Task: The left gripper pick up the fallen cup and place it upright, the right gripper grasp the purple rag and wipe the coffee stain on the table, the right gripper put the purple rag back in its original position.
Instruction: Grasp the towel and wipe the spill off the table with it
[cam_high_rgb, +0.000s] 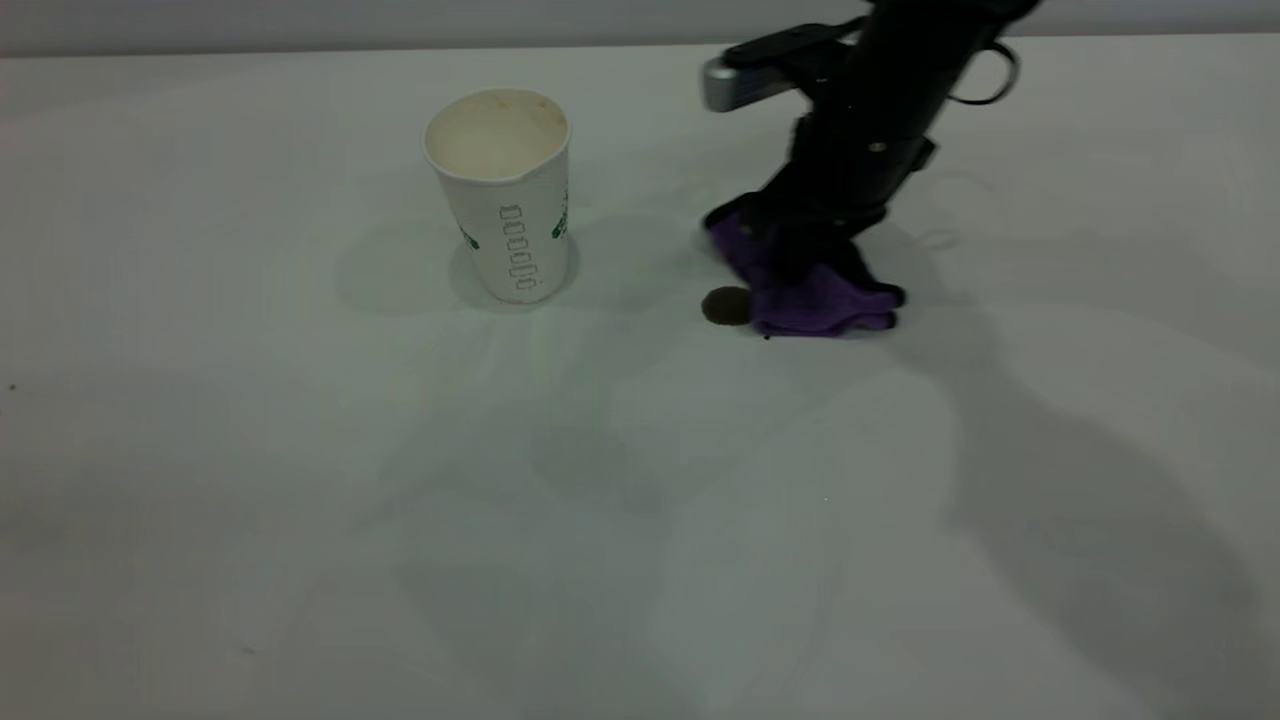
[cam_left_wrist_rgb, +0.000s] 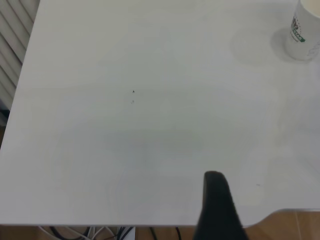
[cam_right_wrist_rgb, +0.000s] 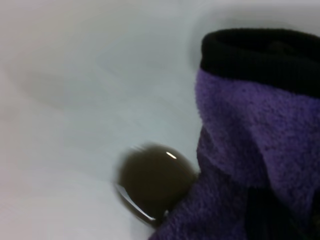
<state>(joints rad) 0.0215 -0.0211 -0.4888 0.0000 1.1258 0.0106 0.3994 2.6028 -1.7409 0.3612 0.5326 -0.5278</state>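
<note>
— Now, the white ribbed paper cup (cam_high_rgb: 505, 195) with its green band and column of small boxes stands upright on the broad pale tabletop (cam_high_rgb: 300, 500), mouth up, cream inside on show. Where is the right pincer (cam_high_rgb: 800, 255)?

— Down low on the right side of the exterior view, well apart from the cup. That is the black arm end with the silver-grey block on its side and the thin cable loop. It is pressed into the folded purple microfibre rag (cam_high_rgb: 815, 295) with black edging, and the cloth bunches up around its tip, gripped and held down on the tabletop.

— And the small round dark brown coffee blot (cam_high_rgb: 727, 306)?

— Right at the rag's edge, on the side towards the cup. The right wrist view puts it plainly: the purple pile touches the rim of the wet, glossy blot (cam_right_wrist_rgb: 155, 182), and most of the blot lies uncovered.

— The left pincer (cam_left_wrist_rgb: 216, 202)?

— Out of the exterior view. The left wrist view shows only one matte black finger over the near edge of the tabletop, but the pincer is spread open. Nothing is seen held in it. The cup (cam_left_wrist_rgb: 304, 35) sits far off in the corner of that view.

— Anything else on the surface?

— A tiny dark speck (cam_left_wrist_rgb: 133, 91) on bare tabletop, well away from the cup.
</note>
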